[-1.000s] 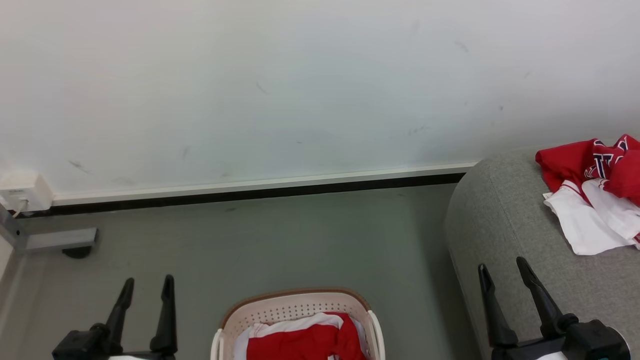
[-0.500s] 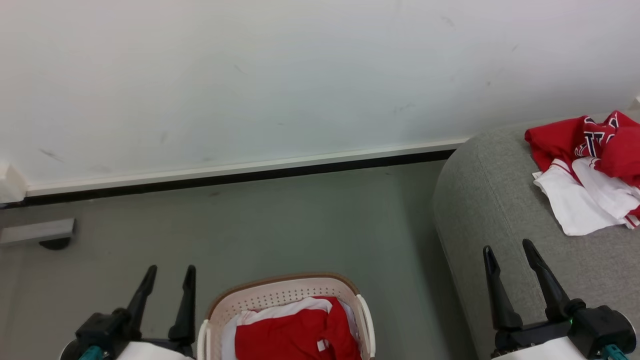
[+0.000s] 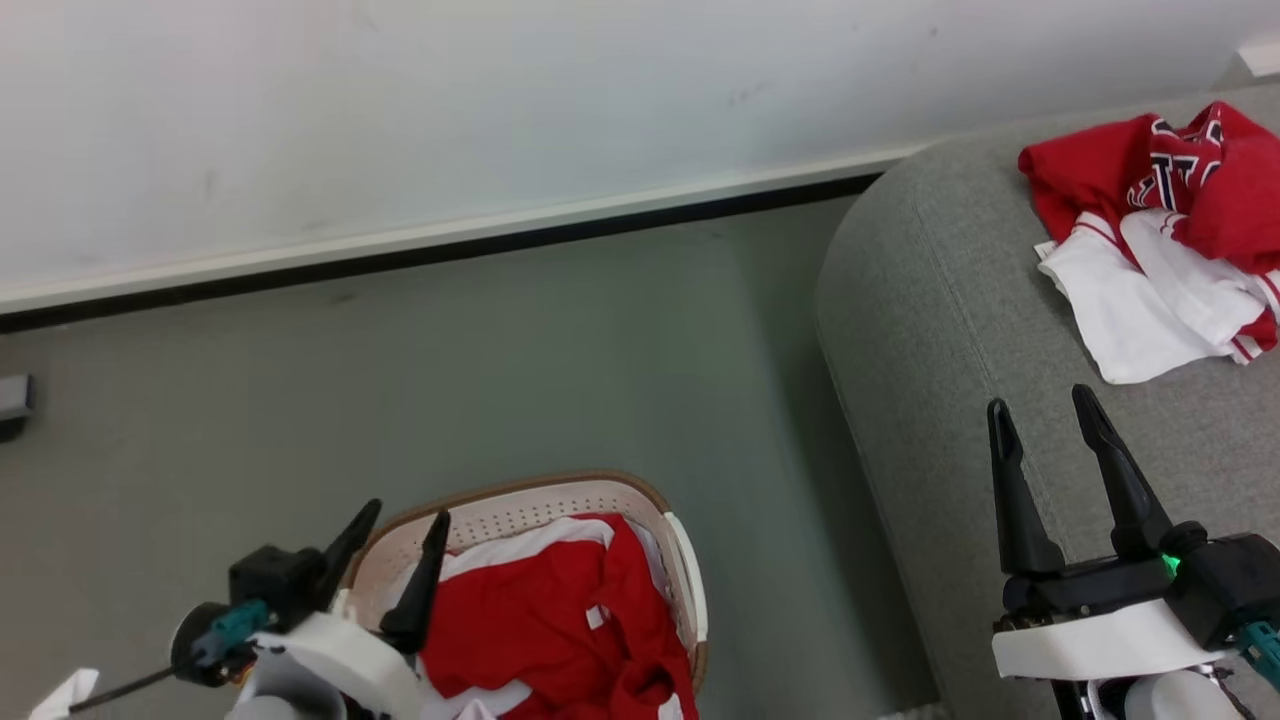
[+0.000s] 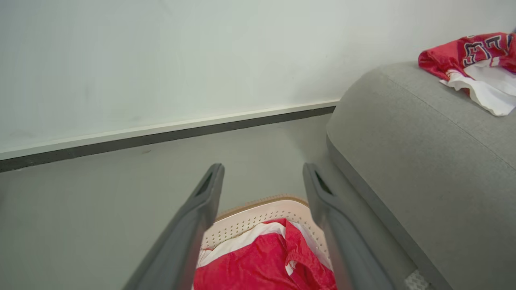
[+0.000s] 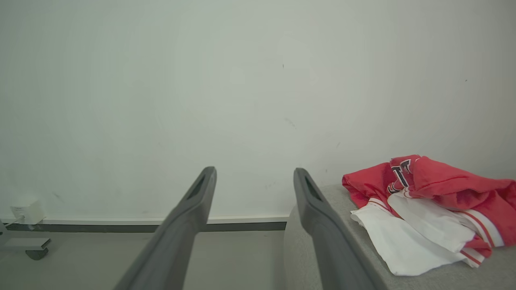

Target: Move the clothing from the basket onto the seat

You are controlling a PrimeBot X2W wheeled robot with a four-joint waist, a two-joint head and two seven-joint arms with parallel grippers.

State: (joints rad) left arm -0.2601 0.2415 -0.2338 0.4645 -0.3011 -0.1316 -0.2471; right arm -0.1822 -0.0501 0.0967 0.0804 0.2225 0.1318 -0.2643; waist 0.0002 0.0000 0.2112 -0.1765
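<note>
A cream perforated basket (image 3: 560,497) with a brown rim stands on the floor at the bottom centre; red and white clothing (image 3: 545,620) lies inside it. My left gripper (image 3: 407,516) is open and tilted over the basket's left rim, empty. In the left wrist view the basket (image 4: 258,213) and its clothing (image 4: 258,262) lie between and below the fingers. A second heap of red-and-white clothing (image 3: 1150,230) lies on the grey seat (image 3: 930,300) at right. My right gripper (image 3: 1040,415) is open above the seat's front, empty. The right wrist view has that clothing (image 5: 423,205) right of the fingers.
A white wall with a white and black skirting strip (image 3: 450,240) runs along the back. Grey floor (image 3: 450,380) lies between the basket, wall and seat. A small grey fixture (image 3: 12,400) sits at the far left edge.
The head camera has tilted down, shifting the whole scene up. My left gripper has swung right and tilted over the basket's left rim. Both stay open.
</note>
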